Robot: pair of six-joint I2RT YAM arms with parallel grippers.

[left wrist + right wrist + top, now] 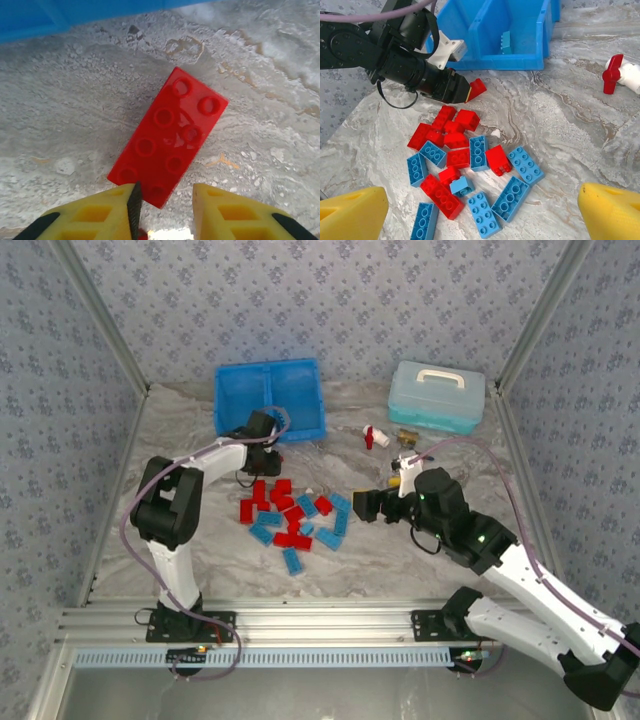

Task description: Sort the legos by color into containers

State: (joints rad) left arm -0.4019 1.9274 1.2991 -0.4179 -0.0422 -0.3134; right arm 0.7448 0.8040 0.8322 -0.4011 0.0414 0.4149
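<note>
The biggest thing here is the marbled table (480, 460). It is flat and hard, boxed in by patterned walls (300, 300), and there's open room on its right side and along the near rail (320, 625).

At the far side sits the blue bin (305, 432), split into two compartments (530, 30) by a centre divider (481, 22). From the right wrist, one light blue brick (506, 42) leans inside, right of the divider in that view. Far right and well apart is the pale teal case (437, 395), which has no part in this job.

In the middle of the table, the legos (295, 515) lie in a loose scatter of red and light blue. Several touch or overlap, so fingers going in there get little clearance.

The right gripper (365, 505) hovers just right of that scatter with its jaws spread wide, carrying nothing.

The left gripper (268, 455) sits between the scatter and the bin's near wall, part open over the red brick (170, 137). The brick lies on the table at an angle. From the wrist it looks askew, with one end near the left finger and not yet pinched.

My read on handling is that these bricks are light, rigid and glossy, and not fragile. With sides that slick, an end pinch could let the brick swivel. The safest hold is across the two long flat sides at mid-length, studs up.
</note>
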